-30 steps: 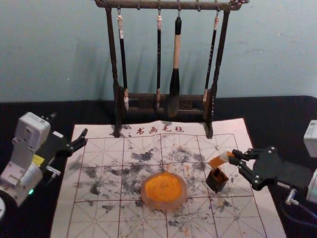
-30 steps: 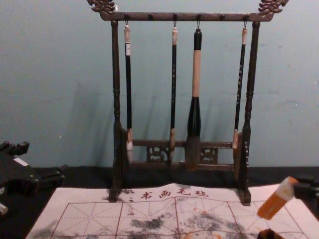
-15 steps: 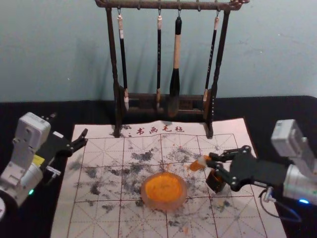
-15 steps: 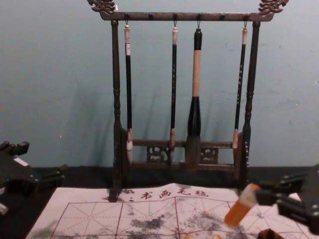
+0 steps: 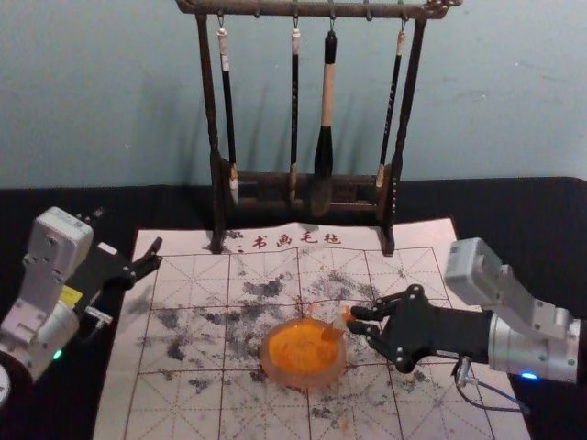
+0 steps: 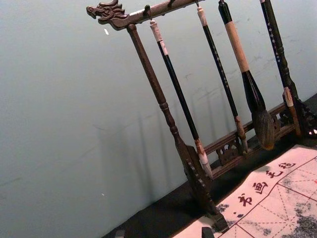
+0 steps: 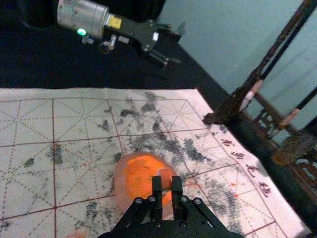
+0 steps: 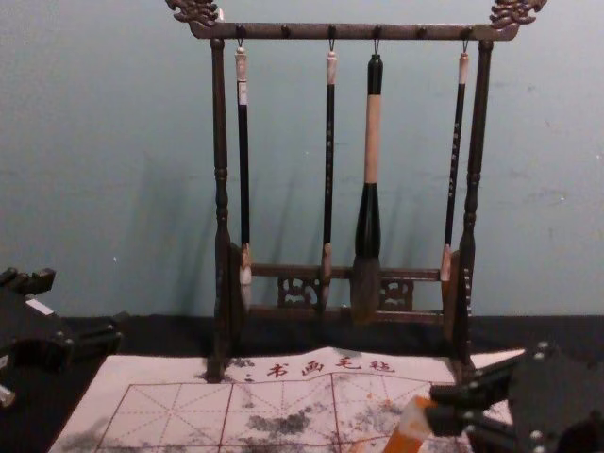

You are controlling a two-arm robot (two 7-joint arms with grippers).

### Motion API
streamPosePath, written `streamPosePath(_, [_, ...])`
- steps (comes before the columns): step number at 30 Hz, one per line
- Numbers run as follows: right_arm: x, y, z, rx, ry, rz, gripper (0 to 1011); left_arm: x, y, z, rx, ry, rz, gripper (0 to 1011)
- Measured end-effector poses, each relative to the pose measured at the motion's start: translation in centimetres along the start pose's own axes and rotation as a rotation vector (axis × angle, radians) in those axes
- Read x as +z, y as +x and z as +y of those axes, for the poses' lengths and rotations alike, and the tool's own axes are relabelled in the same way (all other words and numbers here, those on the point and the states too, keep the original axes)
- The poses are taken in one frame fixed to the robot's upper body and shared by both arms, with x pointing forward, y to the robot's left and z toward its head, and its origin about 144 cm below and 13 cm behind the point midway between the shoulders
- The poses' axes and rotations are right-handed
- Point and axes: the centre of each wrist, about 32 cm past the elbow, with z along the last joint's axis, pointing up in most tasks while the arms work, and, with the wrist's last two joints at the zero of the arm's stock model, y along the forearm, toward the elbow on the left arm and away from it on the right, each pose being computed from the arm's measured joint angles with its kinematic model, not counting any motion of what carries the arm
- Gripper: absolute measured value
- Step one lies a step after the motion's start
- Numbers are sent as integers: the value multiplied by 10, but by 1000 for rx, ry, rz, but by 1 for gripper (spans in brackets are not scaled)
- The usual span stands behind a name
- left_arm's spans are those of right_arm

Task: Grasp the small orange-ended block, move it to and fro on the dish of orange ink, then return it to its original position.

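Leftward since the earlier frame has come the right pincer (image 5: 355, 320), clamped on the small orange-ended block (image 5: 339, 322), which slants above the right side of the dish of orange ink (image 5: 304, 377), while the left pincer (image 5: 129, 230) is parked near the mat's (image 5: 188, 417) far left corner, fingers apart

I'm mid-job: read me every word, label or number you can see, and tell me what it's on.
"书画毛毡": on the mat, in red.
Characters on the second brush and rightmost brush: too small to read.
White label on the leftmost brush: too small.
Yellow label on the left arm: unreadable.
White labels on the left gripper and right gripper: unreadable.
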Motion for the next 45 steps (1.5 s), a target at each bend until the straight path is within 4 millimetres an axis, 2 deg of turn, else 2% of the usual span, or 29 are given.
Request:
streamPosePath(24, [18, 3, 27, 69, -90, -25, 82, 0, 0, 0, 0, 0, 0, 1001])
streamPosePath(45, [22, 9, 46, 69, -115, -38, 82, 0, 0, 0, 0, 0, 0, 1001])
